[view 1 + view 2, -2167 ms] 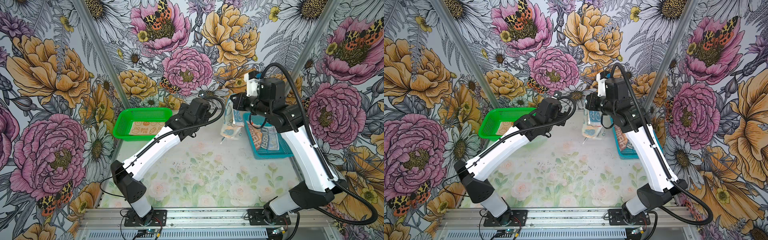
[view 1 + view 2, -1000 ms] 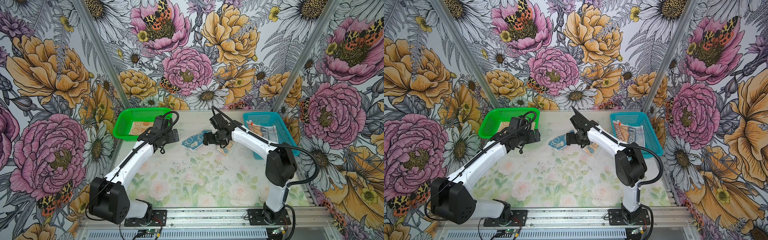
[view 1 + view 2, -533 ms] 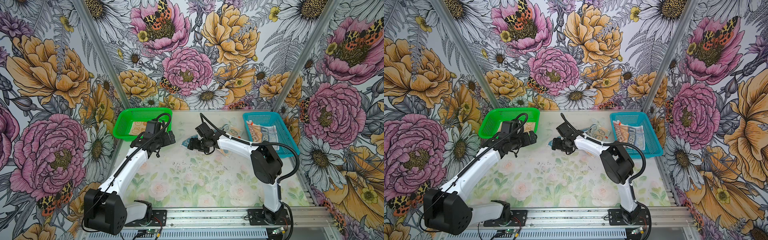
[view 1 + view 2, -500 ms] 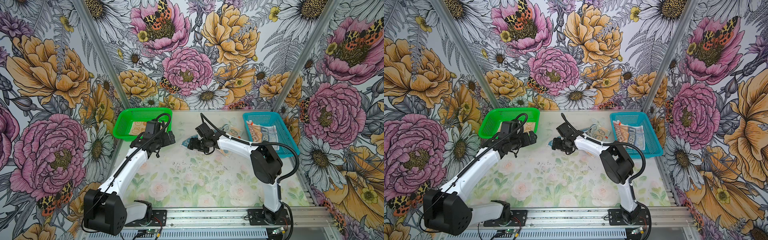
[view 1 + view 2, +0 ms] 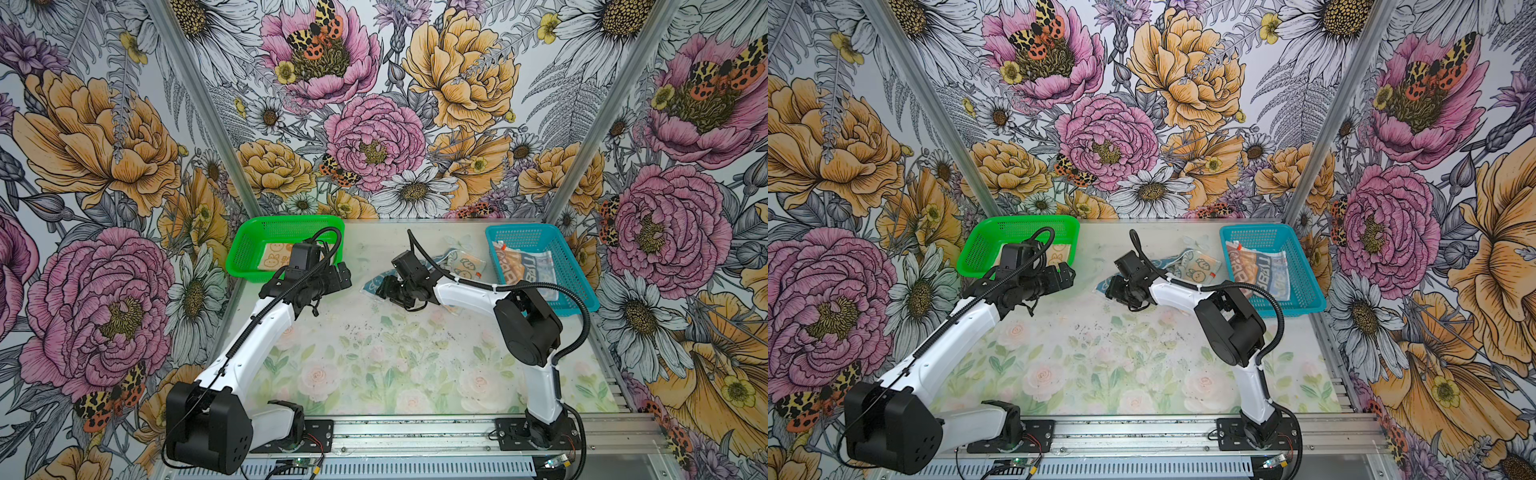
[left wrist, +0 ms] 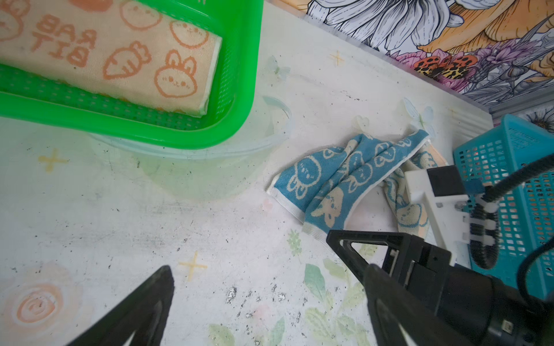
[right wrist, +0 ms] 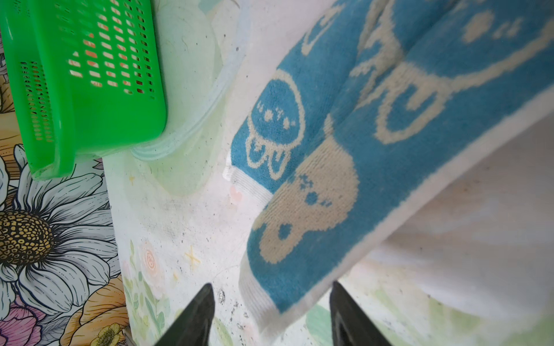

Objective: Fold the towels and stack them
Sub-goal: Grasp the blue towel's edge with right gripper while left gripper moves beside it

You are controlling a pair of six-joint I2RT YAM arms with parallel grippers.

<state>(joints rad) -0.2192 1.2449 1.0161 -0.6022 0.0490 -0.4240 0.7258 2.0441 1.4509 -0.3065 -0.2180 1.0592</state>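
Only the wrist views settle the hands: the left hand (image 6: 248, 254) gapes released at the green basket's (image 6: 180, 128) near right corner, and the right hand (image 7: 269, 299) straddles, unclenched, a corner of the crumpled teal-blue towel (image 7: 344, 134) on the desk (image 6: 120, 209) right of that basket, whose folded orange towel (image 6: 120, 54) both top views partly hide.

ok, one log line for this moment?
left gripper: open | right gripper: jaws apart around corner of crumpled teal-blue bunny cloth towel | orange bunny cloth towel: folded in green plastic mesh basket

Bright, even light — (wrist-view blur)
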